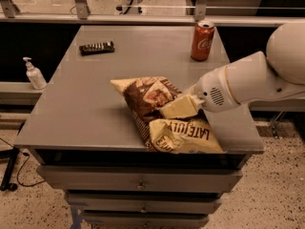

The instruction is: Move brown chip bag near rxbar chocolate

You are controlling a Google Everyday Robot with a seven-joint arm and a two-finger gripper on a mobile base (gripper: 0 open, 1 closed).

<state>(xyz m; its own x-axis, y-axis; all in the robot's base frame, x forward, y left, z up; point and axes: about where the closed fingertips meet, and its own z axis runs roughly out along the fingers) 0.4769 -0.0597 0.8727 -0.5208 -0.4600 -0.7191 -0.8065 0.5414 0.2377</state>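
The brown chip bag (147,97) is crinkly dark brown with cream-yellow ends and lies at the front middle of the grey table (86,104). Its near end, printed "LATE JULY" (188,135), reaches the table's front edge. My gripper (178,107) comes in from the right on a white arm (248,82) and is shut on the bag's middle. The rxbar chocolate (96,47) is a small flat dark bar at the far left of the table, well apart from the bag.
A red cola can (202,40) stands at the far right of the table. A white pump bottle (34,74) stands on a lower ledge to the left. Drawers (138,182) sit under the table. A railing runs behind.
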